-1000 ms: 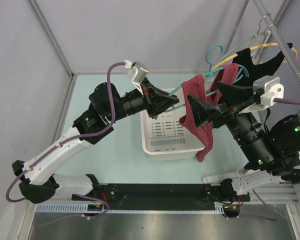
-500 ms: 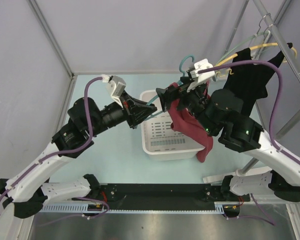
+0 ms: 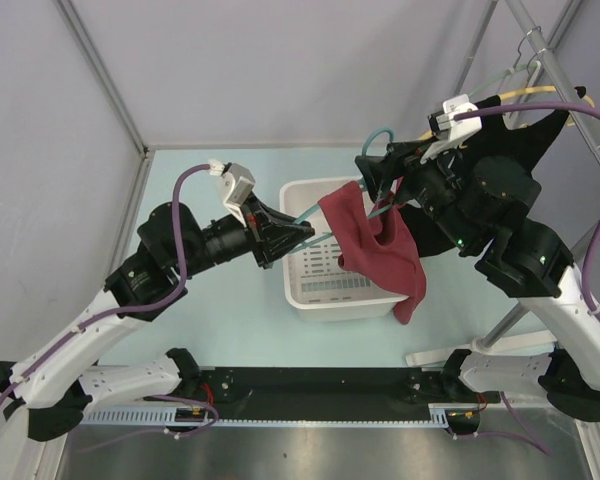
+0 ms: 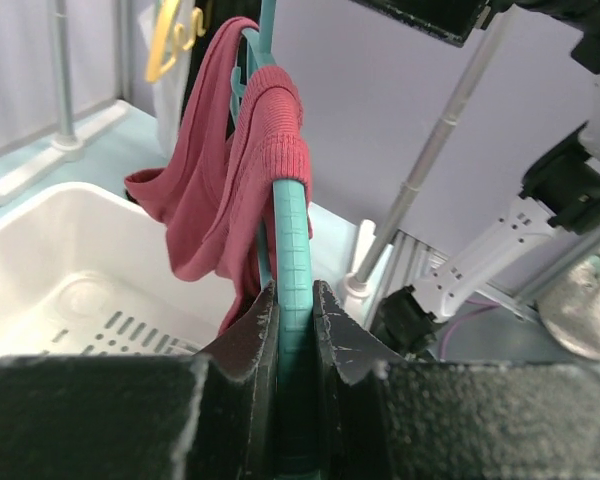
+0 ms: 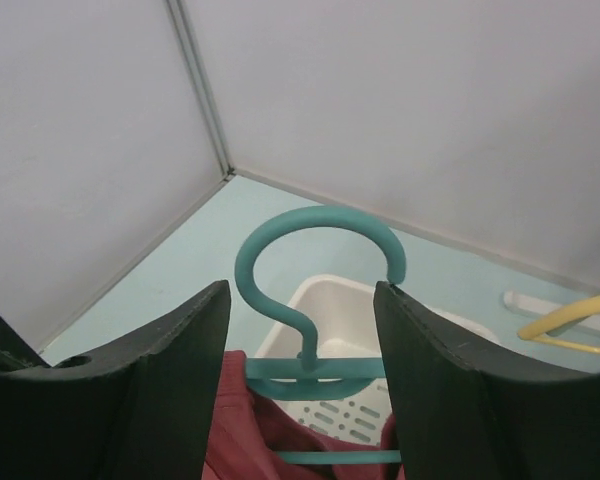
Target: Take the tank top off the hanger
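Observation:
A dark red tank top (image 3: 372, 240) hangs on a teal hanger (image 3: 380, 140), held in the air above the white basket. My left gripper (image 3: 283, 238) is shut on the hanger's left arm; in the left wrist view (image 4: 295, 300) the teal bar (image 4: 291, 230) is pinched between the jaws, with the tank top (image 4: 230, 170) draped over its far end. My right gripper (image 3: 382, 180) is open, its jaws standing either side of the hanger's neck. In the right wrist view (image 5: 300, 295) the hook (image 5: 315, 225) shows between the wide jaws, with red cloth (image 5: 250, 420) below.
A white slotted basket (image 3: 325, 292) sits on the table under the tank top. A black garment (image 3: 515, 140) on a yellow hanger (image 3: 525, 93) hangs from the metal rack rail (image 3: 570, 85) at the back right. The rack's base (image 3: 450, 355) lies at the right front.
The hanger with the tank top has moved left over the basket. My left gripper drew back left with it. My right arm swung down behind the hook.

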Tool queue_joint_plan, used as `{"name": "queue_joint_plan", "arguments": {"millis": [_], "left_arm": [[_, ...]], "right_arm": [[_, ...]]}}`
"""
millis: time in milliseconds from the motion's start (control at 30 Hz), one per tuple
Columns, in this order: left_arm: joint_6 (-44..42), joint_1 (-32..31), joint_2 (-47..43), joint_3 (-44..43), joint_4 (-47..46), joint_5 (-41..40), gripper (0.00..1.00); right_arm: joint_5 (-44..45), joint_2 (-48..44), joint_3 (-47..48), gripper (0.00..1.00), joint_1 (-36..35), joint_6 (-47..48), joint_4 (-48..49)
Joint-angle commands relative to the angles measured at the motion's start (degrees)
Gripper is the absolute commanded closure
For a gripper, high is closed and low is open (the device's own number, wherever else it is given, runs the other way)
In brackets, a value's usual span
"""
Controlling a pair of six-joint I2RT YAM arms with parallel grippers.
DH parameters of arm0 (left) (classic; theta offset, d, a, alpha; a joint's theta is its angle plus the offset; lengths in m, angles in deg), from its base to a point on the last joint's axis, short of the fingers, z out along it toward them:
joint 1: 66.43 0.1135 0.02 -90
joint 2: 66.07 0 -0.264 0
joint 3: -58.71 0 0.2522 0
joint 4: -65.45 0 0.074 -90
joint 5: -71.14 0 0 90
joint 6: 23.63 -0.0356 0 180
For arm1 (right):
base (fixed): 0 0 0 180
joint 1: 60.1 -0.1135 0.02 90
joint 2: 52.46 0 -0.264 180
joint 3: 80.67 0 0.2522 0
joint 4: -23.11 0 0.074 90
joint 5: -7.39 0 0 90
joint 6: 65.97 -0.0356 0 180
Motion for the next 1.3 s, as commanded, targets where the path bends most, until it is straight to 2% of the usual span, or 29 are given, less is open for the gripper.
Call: {"name": "queue_joint_plan", "arguments": {"millis": [0,200,300,333,367,400,467,500,533,567,633,667,700,867,1167,1200,1267], "left_arm": [[2.1,0.3,-1.4,0.3,-7.4,6.5,1.0],[3.8,0.3,-1.2,-0.1,-9.7,9.3,1.0],[4.1,0.3,-0.5,-0.7,-9.6,10.5,1.0],[4.2,0.3,-0.3,-0.7,-9.5,10.3,1.0],[4.3,0.3,-0.1,-0.8,-9.0,9.8,1.0],[4.3,0.2,0.0,-0.9,-8.6,9.2,1.0],[4.2,0.3,0.1,-1.4,-7.6,7.8,0.99],[3.9,0.2,0.0,-1.9,-6.9,7.0,0.93],[3.9,0.2,0.1,-3.5,-4.7,3.7,0.8],[3.8,0.3,-0.1,-4.4,-3.3,1.3,0.55],[3.4,0.3,-0.6,-7.0,0.1,-2.8,0.36],[3.1,0.3,-1.4,-7.7,1.1,-6.1,0.23],[2.6,0.3,-1.9,-8.1,1.7,-7.3,0.2],[4.0,0.2,-4.1,-9.6,2.1,-8.2,0.24],[3.4,0.2,-6.8,-10.3,4.1,-10.5,0.24],[3.4,0.2,-7.1,-10.3,3.5,-9.1,0.26],[2.9,0.1,-8.3,-9.9,2.1,-6.4,0.37]], "right_arm": [[-6.3,-0.7,1.2,0.38,0.8,-0.7,-1.5],[-7.5,-1.1,0.0,0.51,1.1,-0.9,-2.1],[-6.5,-1.7,-0.4,0.68,1.1,-1.2,-2.1],[-6.0,-1.8,-0.4,0.8,1.1,-1.4,-2.1],[-5.7,-2.0,-0.3,0.87,1.1,-1.5,-2.3],[-5.5,-2.0,-0.3,1.0,1.2,-1.6,-2.3],[-4.6,-2.0,-0.1,1.0,1.1,-1.6,-2.8],[-3.9,-2.0,0.3,1.0,1.1,-1.1,-3.0],[-2.0,-1.7,0.6,1.0,1.0,-0.4,-3.3],[-0.8,-1.4,1.1,1.0,0.8,-0.1,-4.0],[2.5,-0.6,2.6,1.0,0.7,1.4,-4.6],[3.3,-0.4,3.2,1.0,0.4,1.9,-4.7],[4.0,-0.2,3.8,1.0,0.4,2.2,-4.6],[8.3,1.8,6.2,1.0,0.1,5.8,-4.6],[11.6,4.6,8.3,1.0,-0.8,10.6,-5.4],[13.3,5.4,8.6,1.0,-0.9,10.9,-5.8],[15.9,6.7,10.8,1.0,-1.4,11.4,-6.6]]}}
